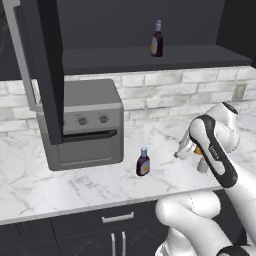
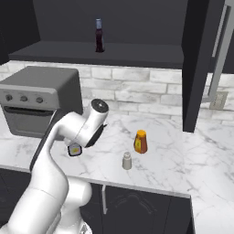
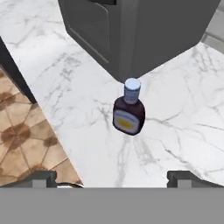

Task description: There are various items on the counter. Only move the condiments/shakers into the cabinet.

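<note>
We see the black wall cabinet (image 1: 150,60) already holding one dark sauce bottle (image 1: 157,39) on its shelf, with the grey toaster oven (image 1: 87,125) below on the marble desk (image 1: 60,185). A second sauce bottle (image 3: 128,109) stands upright on the desk just in front of the oven, its long axis vertical. Our pincer (image 3: 112,177) hangs above it with jaws spread wide and empty; the bottle lies straight ahead between the fingertips' line, while the small shaker (image 2: 127,161) waits farther right.

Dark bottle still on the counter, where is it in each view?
Left base view: the counter bottle stands centre, right of the toaster oven's front corner.
Right base view: not visible; the arm likely covers it.
Hand view: centre, upright on the counter, between the open pincer tips.
Shared landmark: the toaster oven.
</note>
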